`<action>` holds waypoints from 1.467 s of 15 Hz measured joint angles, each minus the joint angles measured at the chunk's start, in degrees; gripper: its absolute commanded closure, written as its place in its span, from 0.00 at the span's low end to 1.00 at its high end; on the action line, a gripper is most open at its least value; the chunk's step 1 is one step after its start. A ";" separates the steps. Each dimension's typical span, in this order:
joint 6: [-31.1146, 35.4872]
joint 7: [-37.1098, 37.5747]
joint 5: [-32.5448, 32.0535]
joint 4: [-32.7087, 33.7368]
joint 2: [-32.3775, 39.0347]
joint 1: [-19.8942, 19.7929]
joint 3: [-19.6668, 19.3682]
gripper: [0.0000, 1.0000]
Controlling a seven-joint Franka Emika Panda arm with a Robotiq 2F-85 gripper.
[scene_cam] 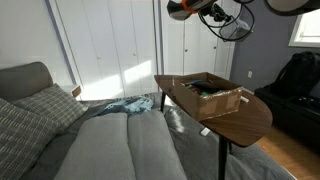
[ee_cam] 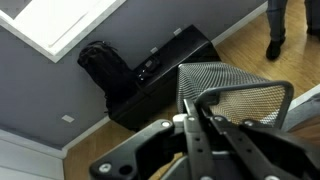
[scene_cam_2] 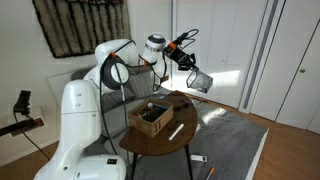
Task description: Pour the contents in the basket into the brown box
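Observation:
My gripper [ee_cam: 192,112] is shut on the rim of the basket [ee_cam: 235,85], a dark grey wire-mesh bin that fills the right of the wrist view. In an exterior view the gripper [scene_cam_2: 186,62] holds the basket [scene_cam_2: 199,80] tilted, high in the air, above and beyond the far end of the oval table [scene_cam_2: 160,145]. The brown box [scene_cam_2: 152,118] sits open on that table with dark items inside, well below the basket. In an exterior view the box [scene_cam: 207,95] is on the table [scene_cam: 245,118], and the basket [scene_cam: 229,24] hangs near the top edge.
A white stick-like item [scene_cam_2: 175,131] lies on the table beside the box. A grey sofa [scene_cam: 100,140] stands close to the table. A black backpack [ee_cam: 100,65] and a low black cabinet [ee_cam: 160,85] stand by the wall. The robot base [scene_cam_2: 80,120] stands beside the table.

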 measured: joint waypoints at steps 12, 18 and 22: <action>10.52 23.97 6.14 0.82 -2.57 -10.35 17.48 0.98; 22.69 33.86 12.04 0.81 -2.90 -11.54 17.53 0.98; 31.50 39.32 17.72 -0.03 -2.77 -12.44 18.57 0.98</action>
